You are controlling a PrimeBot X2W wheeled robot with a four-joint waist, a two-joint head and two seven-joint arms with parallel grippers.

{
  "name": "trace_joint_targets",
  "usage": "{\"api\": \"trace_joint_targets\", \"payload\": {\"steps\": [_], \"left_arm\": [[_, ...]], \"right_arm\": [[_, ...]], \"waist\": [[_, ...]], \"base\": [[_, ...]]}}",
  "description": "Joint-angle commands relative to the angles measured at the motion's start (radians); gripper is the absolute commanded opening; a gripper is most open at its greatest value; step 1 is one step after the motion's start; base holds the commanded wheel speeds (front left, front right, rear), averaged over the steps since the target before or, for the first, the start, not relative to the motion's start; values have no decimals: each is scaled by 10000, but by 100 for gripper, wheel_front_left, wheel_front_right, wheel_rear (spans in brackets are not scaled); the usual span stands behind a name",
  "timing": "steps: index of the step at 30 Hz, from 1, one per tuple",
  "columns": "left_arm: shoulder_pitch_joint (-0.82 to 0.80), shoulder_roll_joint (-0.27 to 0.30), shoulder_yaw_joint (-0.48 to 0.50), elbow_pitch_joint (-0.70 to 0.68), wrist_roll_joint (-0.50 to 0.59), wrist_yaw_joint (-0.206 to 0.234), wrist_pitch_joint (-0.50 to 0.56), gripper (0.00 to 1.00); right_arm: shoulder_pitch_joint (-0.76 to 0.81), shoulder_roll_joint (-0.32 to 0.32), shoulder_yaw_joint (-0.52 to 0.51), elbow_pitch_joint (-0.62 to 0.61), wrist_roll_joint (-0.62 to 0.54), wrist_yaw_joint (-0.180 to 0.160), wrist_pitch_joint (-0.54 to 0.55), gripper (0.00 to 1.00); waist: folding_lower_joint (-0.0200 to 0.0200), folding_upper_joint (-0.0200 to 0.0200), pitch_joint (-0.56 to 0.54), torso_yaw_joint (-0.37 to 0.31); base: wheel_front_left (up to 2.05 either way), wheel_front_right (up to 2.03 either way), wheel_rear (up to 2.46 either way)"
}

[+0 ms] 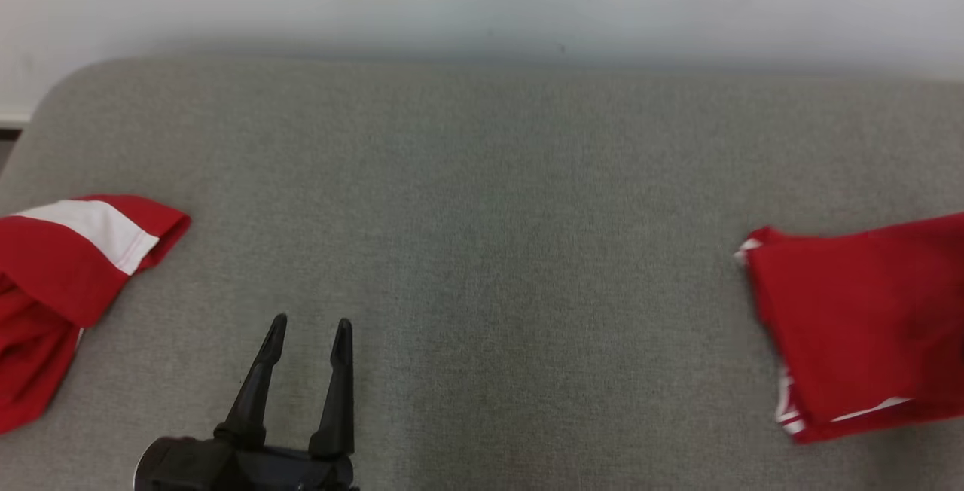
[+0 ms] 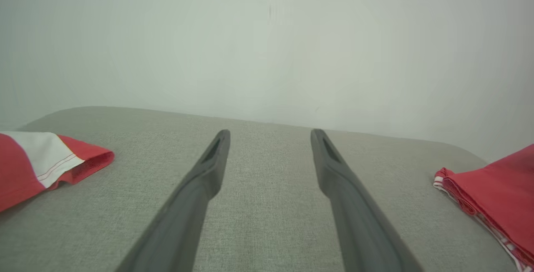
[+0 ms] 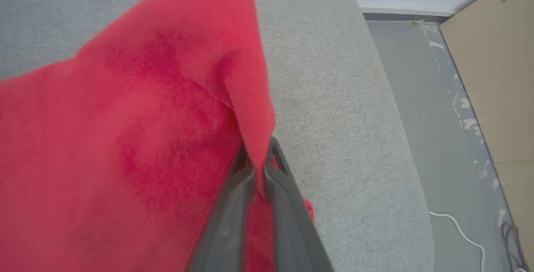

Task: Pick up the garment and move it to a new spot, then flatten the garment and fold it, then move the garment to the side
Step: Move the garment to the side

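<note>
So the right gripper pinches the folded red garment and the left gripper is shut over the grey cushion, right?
No: the left gripper is open over the grey cushion, as the left wrist view shows. The right gripper does pinch the folded red garment.

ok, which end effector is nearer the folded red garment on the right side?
Right. The right end effector is shut on the folded red garment at its edge. The left end effector is open over the grey cushion, well apart from it.
</note>
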State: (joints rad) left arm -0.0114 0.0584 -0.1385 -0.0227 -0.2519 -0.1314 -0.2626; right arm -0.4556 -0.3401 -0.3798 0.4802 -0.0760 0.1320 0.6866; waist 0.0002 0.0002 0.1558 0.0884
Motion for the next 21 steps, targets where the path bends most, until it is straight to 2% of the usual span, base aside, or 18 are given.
{"api": "trace_joint_targets", "payload": {"steps": [1,7,12,13,14,15,21], "left_arm": [[-251,56,-95,-163,39,17,-36,100],[-588,295,-369,-517,68,17,-36,100],[-688,360,-387,-692,112,17,-36,100],[-714,348,-410,-701,118,17,-36,100],[-734,336,-427,-700,128,17,-36,100],[-745,325,-458,-659,141,17,-36,100],[-685,344,-528,-234,225,19,-36,100]], "right_arm": [[-146,-306,-166,-57,-205,-28,-56,0],[-417,-1464,-949,262,-603,-28,-460,0],[-663,-1819,-1372,506,-1052,-28,-1230,0],[-712,-1847,-1415,559,-1134,-28,-1385,15],[-733,-1848,-1452,648,-1223,-28,-1480,71],[-763,-1817,-1494,725,-1338,-28,-1581,100],[-686,-1314,-1874,849,-1659,-28,-2211,100]], "waist": [[-2,-2,994,-195],[-2,-2,1712,-52],[-2,-2,2024,-1],[-2,-2,2043,22],[-2,-2,2040,45],[-2,-2,2000,74],[-2,-2,1393,207]], "base": [[0,0,0],[0,0,0],[0,0,0],[0,0,0],[0,0,0],[0,0,0],[0,0,0]]}}
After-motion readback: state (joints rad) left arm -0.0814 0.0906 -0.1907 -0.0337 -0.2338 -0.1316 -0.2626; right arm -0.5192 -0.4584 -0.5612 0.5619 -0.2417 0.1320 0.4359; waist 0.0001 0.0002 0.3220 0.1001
